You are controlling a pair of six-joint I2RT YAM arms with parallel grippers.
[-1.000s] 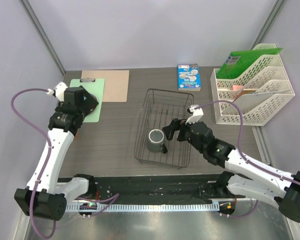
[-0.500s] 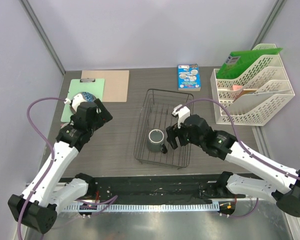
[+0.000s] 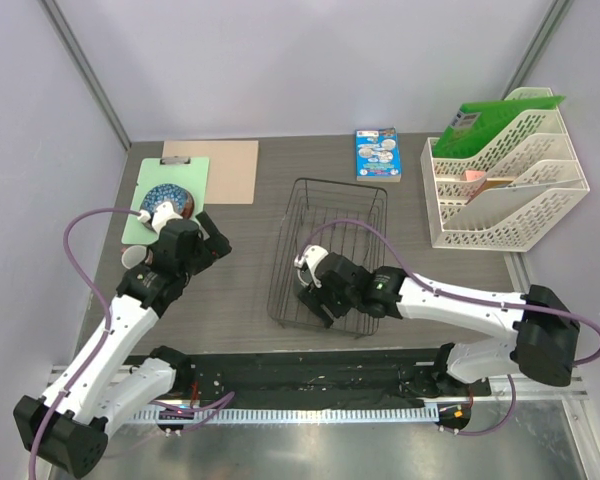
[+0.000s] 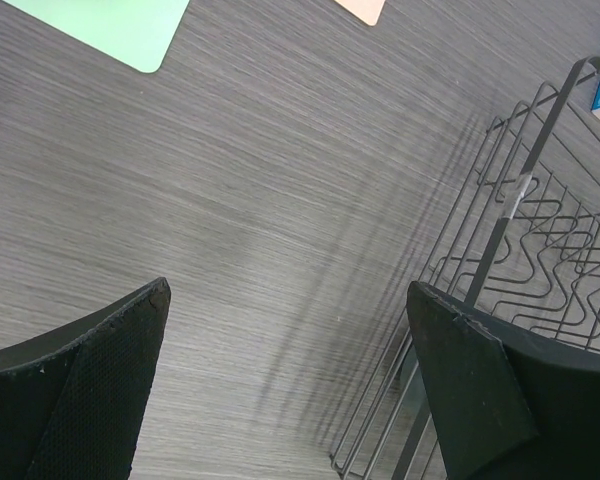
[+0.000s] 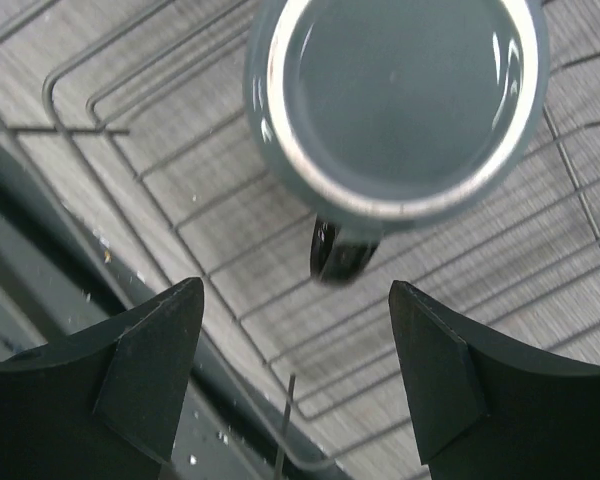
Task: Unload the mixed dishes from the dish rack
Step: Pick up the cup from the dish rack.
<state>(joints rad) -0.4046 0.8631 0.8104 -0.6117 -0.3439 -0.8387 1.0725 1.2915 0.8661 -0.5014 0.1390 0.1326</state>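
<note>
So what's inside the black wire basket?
A grey-green mug stands upside down in the dish rack, handle toward the right gripper. From above, that gripper mostly hides the mug; the rest of the rack shows only bare wires.

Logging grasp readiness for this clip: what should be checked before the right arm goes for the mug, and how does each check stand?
1. Right gripper open: ok, fingers spread wide.
2. Mug upright in the dish rack: no, it is upside down.
3. Handle lined up with the gap between the fingers: ok.
4. Rack wires out of the fingers' way down: cannot tell.
5. Left gripper out of the way: ok, open, over the table left of the rack.
</note>
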